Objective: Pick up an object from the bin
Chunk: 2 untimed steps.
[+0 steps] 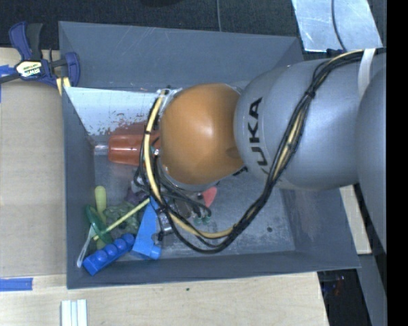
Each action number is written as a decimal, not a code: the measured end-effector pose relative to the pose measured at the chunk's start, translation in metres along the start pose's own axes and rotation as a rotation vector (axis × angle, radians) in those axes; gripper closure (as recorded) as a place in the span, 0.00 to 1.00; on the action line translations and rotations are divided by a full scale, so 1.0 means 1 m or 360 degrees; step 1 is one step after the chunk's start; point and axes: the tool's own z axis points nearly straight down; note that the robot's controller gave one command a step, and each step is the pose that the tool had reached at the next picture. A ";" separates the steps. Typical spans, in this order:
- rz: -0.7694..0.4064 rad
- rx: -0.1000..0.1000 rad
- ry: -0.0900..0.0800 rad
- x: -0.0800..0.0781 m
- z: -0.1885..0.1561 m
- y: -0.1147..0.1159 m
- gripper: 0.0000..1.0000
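- The arm [306, 114] reaches over the bin [190, 53], its wrist low near the middle, probably to pick there.
- The gripper [164, 216] sits at the heap's edge; open or closed, I can't tell.
- Nearest it are a blue block [146, 236] and a yellow stick [122, 217].
- A red cylinder [126, 148] lies by the left wall.

KUKA iiwa arm [319, 121] enters from 3 o'clock; its thick grey links run toward 9 o'clock and end near the view's centre. An orange cover [194, 134] caps the wrist, its dome turned up toward the camera. Yellow-and-black cables [283, 148] follow the last link and loop out below the cover at 6 o'clock; a second bundle hugs the cover's 9 o'clock edge. The gripper [164, 212] hangs beneath the cover toward 7 o'clock, pointing down and largely hidden by the dome.
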 end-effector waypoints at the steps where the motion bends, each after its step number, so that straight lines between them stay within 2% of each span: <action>1: -0.0127 -0.0001 -0.0008 -0.034 0.038 -0.034 0.00; 2: 0.0424 -0.0006 -0.0014 -0.014 0.086 -0.071 0.00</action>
